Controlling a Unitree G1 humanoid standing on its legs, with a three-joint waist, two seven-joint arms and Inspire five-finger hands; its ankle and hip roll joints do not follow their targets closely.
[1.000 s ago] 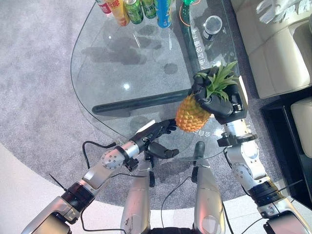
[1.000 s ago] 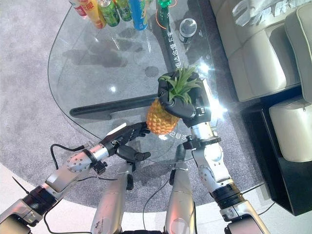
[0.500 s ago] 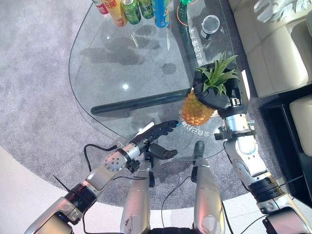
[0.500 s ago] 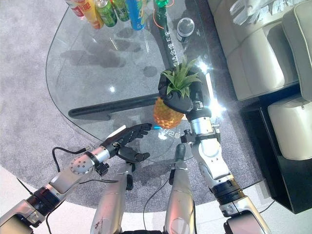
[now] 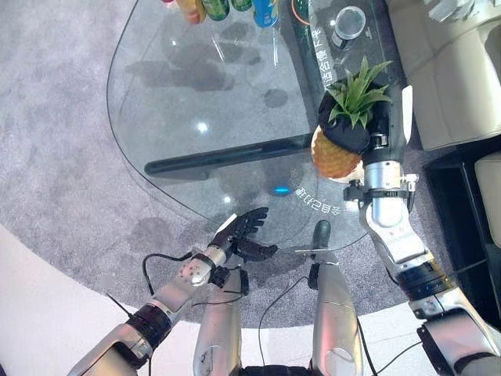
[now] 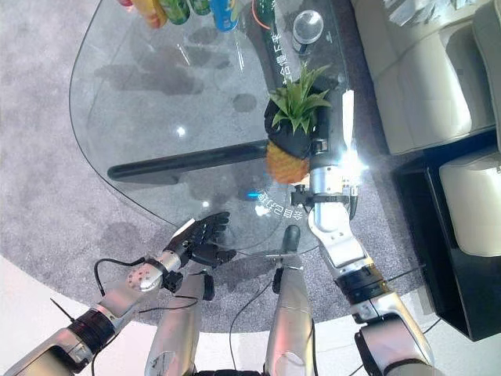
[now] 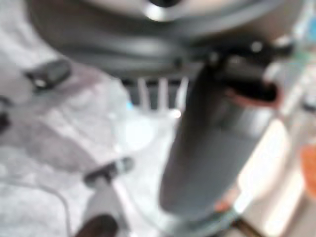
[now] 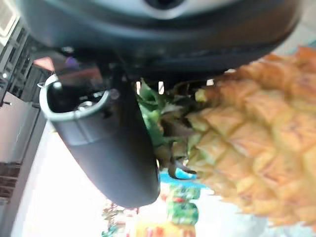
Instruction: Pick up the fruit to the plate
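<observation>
A pineapple [image 5: 335, 154] with a green leafy crown hangs above the right side of the glass table [image 5: 196, 94]. My right hand [image 5: 350, 130] is shut on it just below the leaves, and the fruit [image 8: 256, 143] shows close up past the thumb in the right wrist view. My left hand [image 5: 239, 232] hovers low by the table's near edge, fingers straight and spread, holding nothing. A plate is partly visible behind the pineapple.
Several drink cans and bottles [image 5: 227, 8] stand along the table's far edge. A round lidded jar [image 5: 349, 22] sits at the far right of the glass. A cream sofa [image 5: 462, 70] runs along the right, and grey carpet [image 5: 63, 157] surrounds the table.
My right hand has moved the pineapple down and to the right, turning it more upright. My left hand has drawn back from the fruit toward the table's near edge.
</observation>
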